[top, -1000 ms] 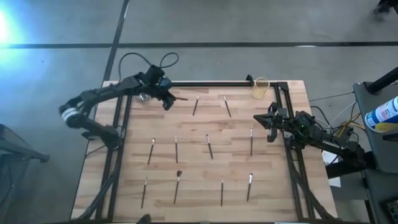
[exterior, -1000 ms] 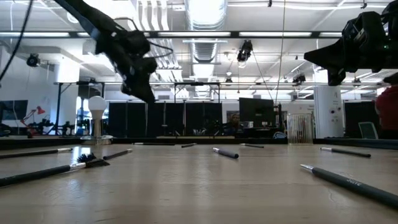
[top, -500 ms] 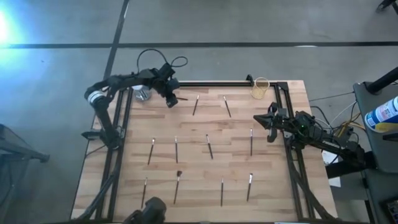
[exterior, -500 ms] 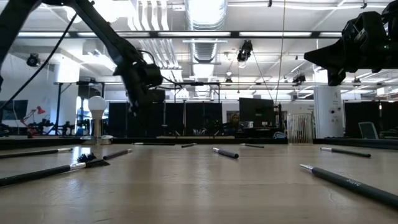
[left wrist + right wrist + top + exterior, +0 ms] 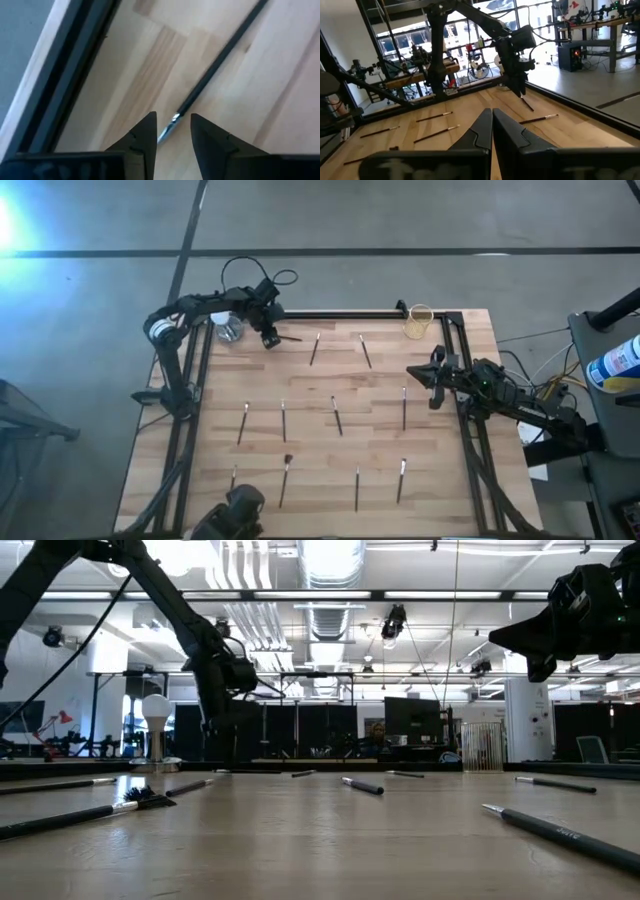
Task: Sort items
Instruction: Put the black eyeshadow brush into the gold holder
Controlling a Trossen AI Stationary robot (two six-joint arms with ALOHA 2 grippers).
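The left end effector [image 5: 270, 336] has drawn back toward the desk's [image 5: 330, 450] far left corner, fingers slightly parted astride the tip of a brush [image 5: 215, 70] lying there. The right end effector [image 5: 418, 374] stays fingers-together at the right edge; the other brushes [image 5: 336, 416] lie unmoved.

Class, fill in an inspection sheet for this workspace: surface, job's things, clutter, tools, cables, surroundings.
Surface: pale wooden table top inside a black frame.
Job's things: eleven thin dark sticks lie scattered singly; one bushy-tipped stick is near the front.
Clutter: yellowish mesh cup at the far right corner; white bulb-topped object by the left arm; unidentified dark object at the near edge.
Tools: left tool open, over the end of the far-left stick; right tool shut, at the right edge.
Cables: black cable loops behind the left arm.
Surroundings: grey floor; workshop hall.
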